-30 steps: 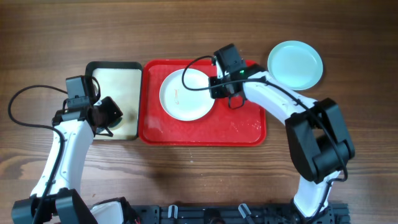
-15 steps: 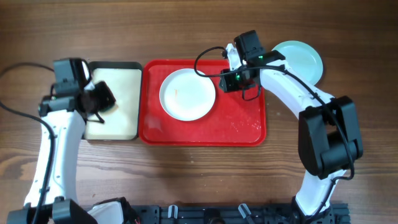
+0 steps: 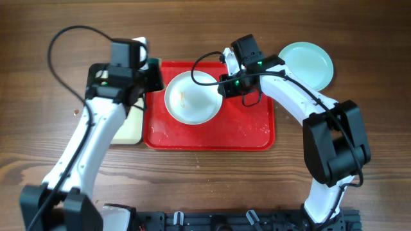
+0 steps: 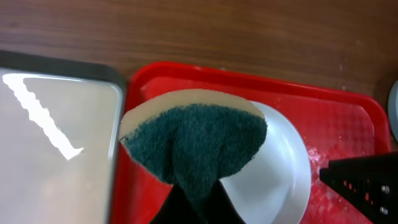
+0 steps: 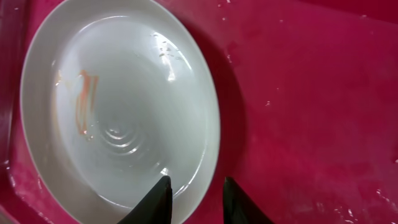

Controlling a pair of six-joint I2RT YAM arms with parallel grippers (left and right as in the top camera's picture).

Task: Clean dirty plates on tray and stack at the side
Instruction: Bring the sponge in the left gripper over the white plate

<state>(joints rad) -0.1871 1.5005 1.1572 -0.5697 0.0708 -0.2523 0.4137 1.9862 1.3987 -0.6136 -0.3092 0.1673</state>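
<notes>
White glossy round plate [image 3: 192,97] lay smeared on the red rectangular plastic tray [image 3: 257,131]. Left gripper [image 4: 189,208] pinched a green scouring sponge [image 4: 199,140]. Right gripper [image 5: 198,202] straddled the rim, clamping unconfirmed. A loose hold risked skidding under scrubbing.

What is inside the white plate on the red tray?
An orange smear and a few droplets lie inside the white plate. The right arm's jaws cover a small part of its rim.

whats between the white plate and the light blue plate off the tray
In the overhead view, the right gripper and its arm cross that stretch, above a bare part of the red tray and its rim.
</notes>
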